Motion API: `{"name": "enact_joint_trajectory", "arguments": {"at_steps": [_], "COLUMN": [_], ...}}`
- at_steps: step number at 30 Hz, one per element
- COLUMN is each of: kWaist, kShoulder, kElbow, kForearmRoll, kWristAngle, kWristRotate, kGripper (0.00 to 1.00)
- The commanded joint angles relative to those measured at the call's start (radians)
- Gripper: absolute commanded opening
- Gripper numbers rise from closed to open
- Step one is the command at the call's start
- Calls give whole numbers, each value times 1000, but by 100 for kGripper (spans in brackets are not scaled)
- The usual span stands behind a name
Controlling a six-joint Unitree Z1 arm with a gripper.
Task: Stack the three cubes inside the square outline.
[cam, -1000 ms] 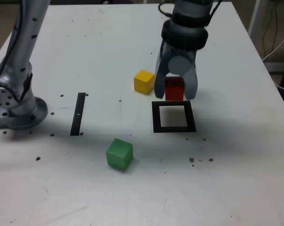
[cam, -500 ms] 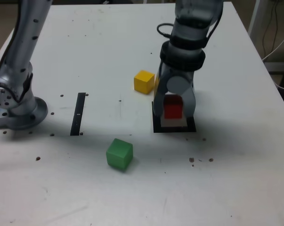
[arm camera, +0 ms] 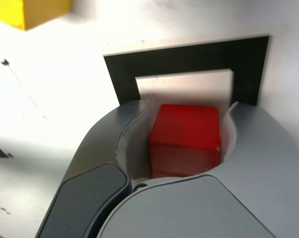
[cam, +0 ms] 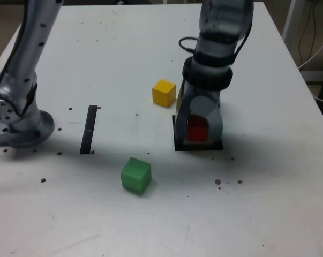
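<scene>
Nearest in the exterior view, the green cube (cam: 135, 175) sits alone on the white tabletop (cam: 150, 225), lower centre of the frame, well apart from everything else. Beyond it, at centre right, the square outline (cam: 176, 140) lies flat, largely covered by the gripper (cam: 198, 140), which points down over it. The red cube (cam: 197, 129) sits between the jaws, over the outline's pale centre. In the wrist view the red cube (arm camera: 185, 139) shows a narrow gap on one side; whether the jaws grasp it or have let go cannot be told. The black strip (cam: 89, 129) lies at centre left. The yellow cube (cam: 164, 92) rests farther back, just beside the gripper, outside the outline.
</scene>
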Motion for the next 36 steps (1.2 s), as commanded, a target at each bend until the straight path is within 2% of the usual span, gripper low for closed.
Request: {"name": "enact_joint_trajectory", "arguments": {"at_steps": [1,9,14,20,26,36], "kWaist": [-1,-1,-1,17,73,232], "kShoulder": [-2,-38,-93,-165,-216,-237], "kElbow": [5,28,45,41,38,35], "kForearmRoll": [-1,5,23,85,147,170], "kWristAngle": [1,17,51,97,132,147], "kWristRotate": [-2,-2,-15,-32,-14,130], "kGripper": [96,99,99,99,99,99]}}
